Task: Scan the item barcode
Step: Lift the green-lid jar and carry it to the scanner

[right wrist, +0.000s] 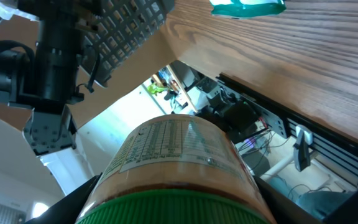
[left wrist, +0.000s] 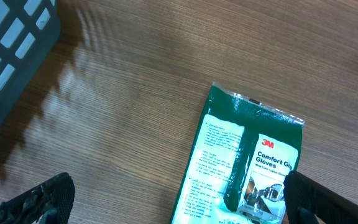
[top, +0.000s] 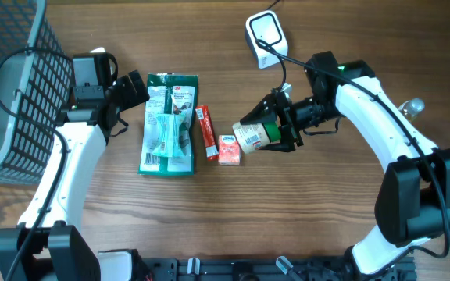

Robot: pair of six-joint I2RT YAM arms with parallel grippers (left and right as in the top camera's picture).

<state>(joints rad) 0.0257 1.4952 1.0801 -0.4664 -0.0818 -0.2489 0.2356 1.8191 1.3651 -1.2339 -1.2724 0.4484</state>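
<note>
Black mesh basket (top: 6,86): far left of table.
Left gripper (top: 137,90): fingers spread wide, empty, near green glove pack (top: 169,123).
Red stick pack (top: 206,133), orange box (top: 229,149): right of gloves.
Green-lidded jar (top: 252,136): on its side, barcode showing upward, just beside orange box.
Right gripper (top: 280,129): fingers clamped on jar.
White scanner (top: 266,35): rear, apart from jar.

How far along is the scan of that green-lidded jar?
Done: the green-lidded jar is picked up, and the right hand holds it sideways. In hand: getting its barcode to the white scanner, which sits apart from it. Left: the scan itself. The gloves pack, red stick and orange box lie on the table; the left hand is open.
</note>
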